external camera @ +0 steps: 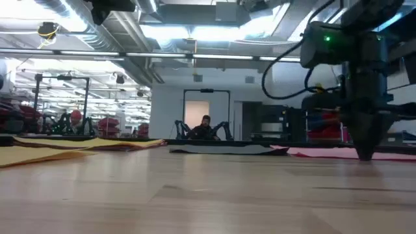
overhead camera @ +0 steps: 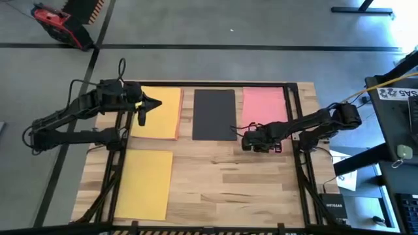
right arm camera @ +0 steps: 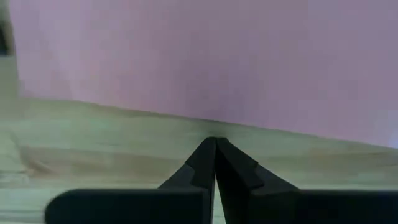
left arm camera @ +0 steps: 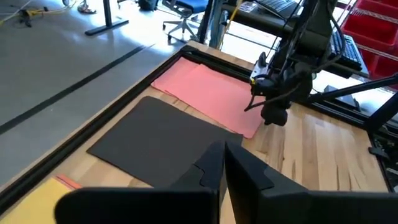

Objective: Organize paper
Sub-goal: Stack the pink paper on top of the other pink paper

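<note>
Right gripper (overhead camera: 252, 139) is down at the near edge of the pink sheet (overhead camera: 264, 104), fingers pinched together with nothing between them, tips just off the paper's border on bare wood. Open table (overhead camera: 228, 189) stretches toward the near side. Left gripper (overhead camera: 145, 109), fingers also closed and empty, hovers over the far yellow sheet (overhead camera: 159, 114), which shows an orange edge beneath. The black sheet (overhead camera: 214, 114) lies flat between them; another yellow sheet (overhead camera: 144, 184) sits near-left.

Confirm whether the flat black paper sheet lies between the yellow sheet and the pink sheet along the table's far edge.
Yes: the high view shows the flat black paper sheet between the yellow sheet and the pink sheet.
</note>
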